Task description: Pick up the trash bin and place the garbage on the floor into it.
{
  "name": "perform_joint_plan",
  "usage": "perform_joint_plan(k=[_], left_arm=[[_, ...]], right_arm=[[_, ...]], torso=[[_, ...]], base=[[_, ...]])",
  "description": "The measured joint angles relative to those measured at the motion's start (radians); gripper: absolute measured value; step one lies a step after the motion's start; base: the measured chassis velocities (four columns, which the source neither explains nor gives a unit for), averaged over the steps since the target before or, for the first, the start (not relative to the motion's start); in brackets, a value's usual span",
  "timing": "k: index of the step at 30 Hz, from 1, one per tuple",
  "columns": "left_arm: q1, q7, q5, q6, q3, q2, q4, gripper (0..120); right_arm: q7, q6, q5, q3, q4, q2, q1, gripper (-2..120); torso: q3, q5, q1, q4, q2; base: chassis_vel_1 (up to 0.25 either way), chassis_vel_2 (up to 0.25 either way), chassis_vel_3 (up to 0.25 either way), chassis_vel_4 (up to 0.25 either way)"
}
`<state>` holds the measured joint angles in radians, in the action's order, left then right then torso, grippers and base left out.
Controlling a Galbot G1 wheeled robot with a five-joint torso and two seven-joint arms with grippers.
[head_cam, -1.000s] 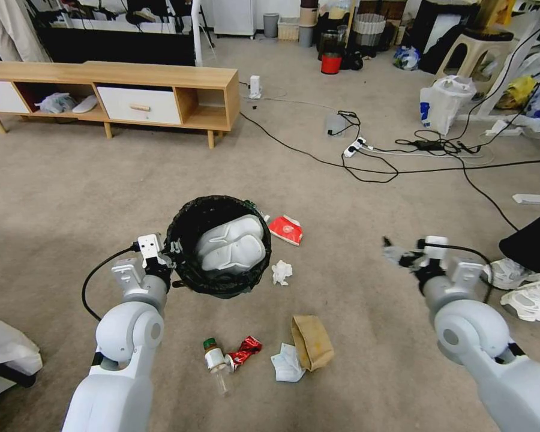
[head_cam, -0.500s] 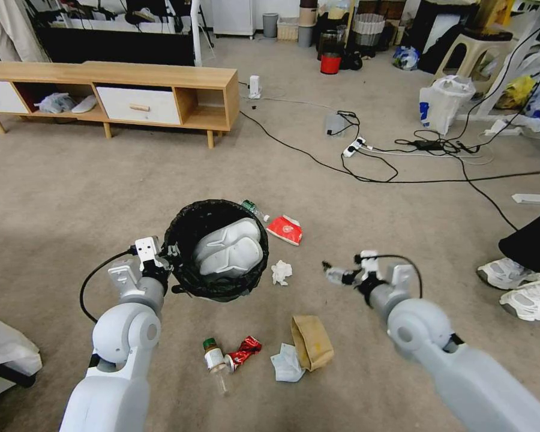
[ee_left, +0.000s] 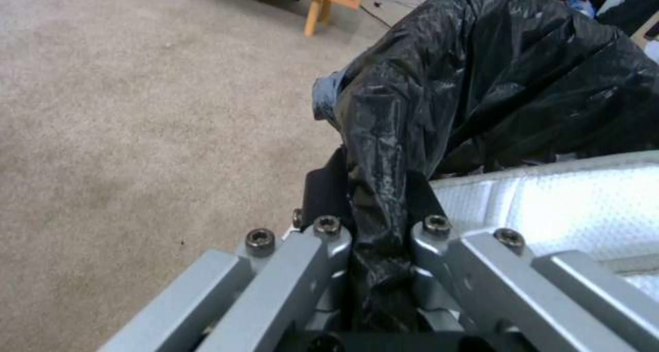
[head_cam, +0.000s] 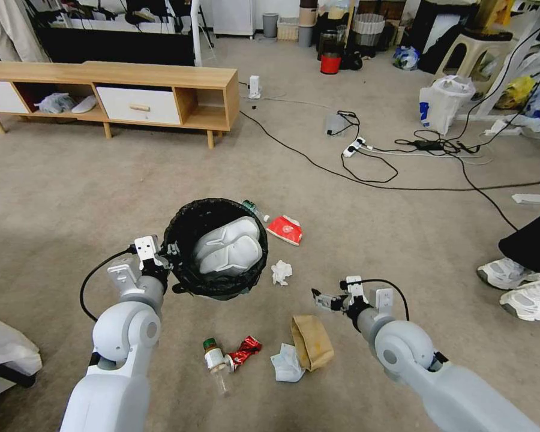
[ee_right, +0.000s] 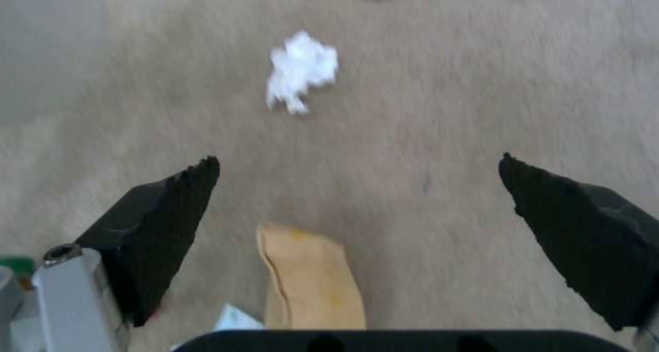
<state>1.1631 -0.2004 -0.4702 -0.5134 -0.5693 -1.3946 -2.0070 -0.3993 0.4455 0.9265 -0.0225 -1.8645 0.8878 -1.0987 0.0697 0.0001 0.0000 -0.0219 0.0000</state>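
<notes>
left pincer (ee_left: 374,208): clamped together on the black-bagged rim of the trash bin (head_cam: 180,264), holding it up off the carpet in front of the robot, as the head view shows.

trash bin contents: a white moulded tray (head_cam: 229,247) lies inside and covers much of the opening.

right pincer (ee_right: 357,208): fingers wide apart and empty, still well above the floor and short of the crumpled brown paper bag (head_cam: 311,342); in its own wrist view the bag sits between the two black fingertips (ee_right: 175,223).

garbage on the floor: a white tissue (head_cam: 281,272) lies between the bin and the paper bag; a flat red packet (head_cam: 285,230) and a green-labelled bottle (head_cam: 253,210) lie beyond the bin's far side; a second bottle (head_cam: 214,362), a crushed red wrapper (head_cam: 243,351) and a folded white tissue (head_cam: 287,363) lie nearest the robot.

step in hand: judged to be the approach to the paper bag; nothing is gripped yet.

risk, bag: it lies flat and limp, so the fingers may close on carpet or pinch only a thin edge that slips free.

risk, bin: it hangs from one rim grip through slick plastic, so the liner could slide or the bin could tilt.

risk, drop-off: the tray leaves little open room, so litter could bounce out.
</notes>
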Motion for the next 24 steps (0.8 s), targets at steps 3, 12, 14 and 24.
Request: perform_joint_plan(k=[3, 12, 14, 24], left_arm=[[0.000, 0.000, 0.000, 0.002, 0.000, -0.001, 0.003, 4], [-0.003, 0.001, 0.004, 0.007, 0.001, -0.005, 0.015, 4], [-0.003, 0.001, 0.005, 0.007, 0.001, -0.004, 0.018, 4], [-0.005, 0.003, 0.007, 0.011, 0.002, -0.004, 0.023, 4]], right_arm=[[-0.012, 0.039, 0.008, -0.002, 0.001, -0.001, -0.005, 100], [-0.052, 0.197, 0.071, -0.026, -0.010, 0.013, -0.003, 100], [-0.072, 0.231, 0.090, -0.028, -0.014, 0.017, 0.001, 100], [-0.085, 0.297, 0.128, -0.045, -0.011, 0.027, 0.016, 100]], torso=[[0.000, 0.0000, 0.000, 0.0001, 0.000], [0.000, -0.0001, 0.000, 0.0001, 0.000], [0.000, -0.0001, 0.000, 0.0002, 0.000], [0.000, -0.0001, 0.000, 0.0001, 0.000]], base=[[0.000, 0.000, 0.000, 0.000], [0.000, 0.000, 0.000, 0.000], [0.000, 0.000, 0.000, 0.000], [0.000, 0.000, 0.000, 0.000]])
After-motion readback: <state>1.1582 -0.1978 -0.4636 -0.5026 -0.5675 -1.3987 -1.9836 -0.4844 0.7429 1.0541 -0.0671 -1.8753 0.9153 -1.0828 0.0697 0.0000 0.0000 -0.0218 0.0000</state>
